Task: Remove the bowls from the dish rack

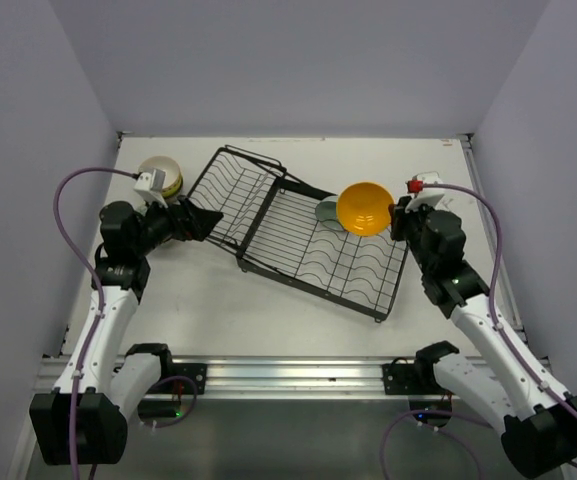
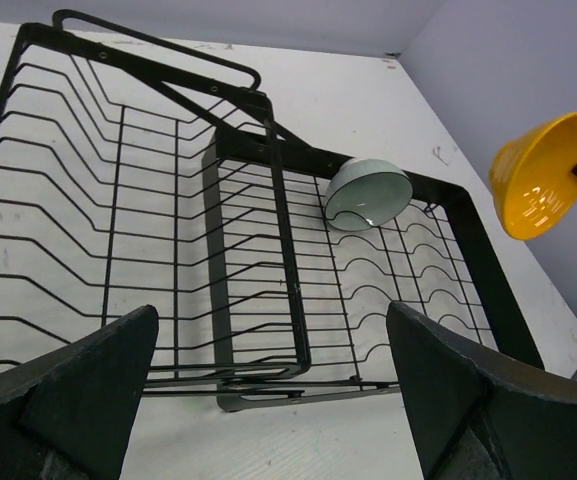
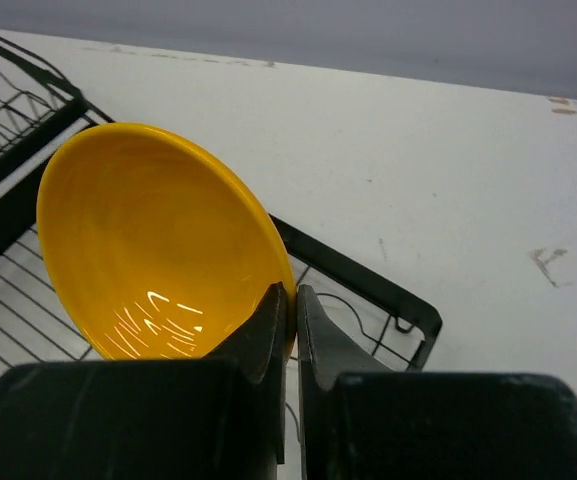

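Note:
My right gripper [image 1: 396, 218] is shut on the rim of an orange-yellow bowl [image 1: 364, 208], with one finger inside and one outside. The bowl [image 3: 158, 240] hangs tilted above the far right corner of the black dish rack [image 1: 353, 265]. A pale teal bowl [image 1: 326, 212] leans on the flat wavy-wire section near its far edge, seen as the teal bowl [image 2: 368, 193] in the left wrist view. My left gripper [image 1: 203, 220] is open and empty just left of the rack's basket section. In its own view, the left gripper [image 2: 271, 322] faces the rack [image 2: 278, 200], which has nothing in the basket part.
Cream and yellow-green bowls [image 1: 160, 175] sit on the table at the far left, behind my left wrist. Grey walls enclose the white table [image 1: 268, 310] on three sides. The rack lies diagonally across the middle.

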Robot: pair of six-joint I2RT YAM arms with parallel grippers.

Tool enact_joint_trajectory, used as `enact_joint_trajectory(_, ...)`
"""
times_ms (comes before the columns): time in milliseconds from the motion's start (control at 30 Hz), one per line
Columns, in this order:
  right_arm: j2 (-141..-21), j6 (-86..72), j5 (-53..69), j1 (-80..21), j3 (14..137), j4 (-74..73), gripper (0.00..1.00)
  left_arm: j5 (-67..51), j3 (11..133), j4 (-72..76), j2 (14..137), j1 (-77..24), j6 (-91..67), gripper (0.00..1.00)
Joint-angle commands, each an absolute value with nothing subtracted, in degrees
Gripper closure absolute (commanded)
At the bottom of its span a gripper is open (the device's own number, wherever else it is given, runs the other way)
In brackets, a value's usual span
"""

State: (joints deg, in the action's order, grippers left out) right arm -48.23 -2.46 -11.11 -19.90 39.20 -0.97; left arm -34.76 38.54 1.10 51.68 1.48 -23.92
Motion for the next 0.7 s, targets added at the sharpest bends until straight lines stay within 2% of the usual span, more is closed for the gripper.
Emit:
enact_joint_trajectory(0, -51.57, -7.55, -1.68, -21.53, 44.03, 0.18, 1.0, -40.95, 38.32, 7.73, 50.8, 1.32, -25.05, 0.0)
enact_joint_trajectory(233, -60.97, -9.67, -4.65, -31.54, 48.42, 1.05, 1.0, -41.66, 39.2, 7.39, 50.19, -3.33, -22.51, 0.0)
enact_joint_trajectory(467, -71.52, -8.61, -10.37, -43.58, 59.65, 0.18, 1.0, -38.06, 41.39, 2.73, 51.06, -8.87, -18.37, 0.01)
enact_joint_trajectory(633, -76.37, -8.44, -11.68, -49.56, 65.47, -2.02, 1.0, -33.32, 43.33, -3.06, 53.34, -10.54, -15.82, 0.1)
enact_joint_trajectory(667, -76.99, -8.35, -11.86, -50.18, 66.96, -2.2, 1.0, -32.7, 43.68, -3.77, 53.78, -10.72, -15.39, 0.15)
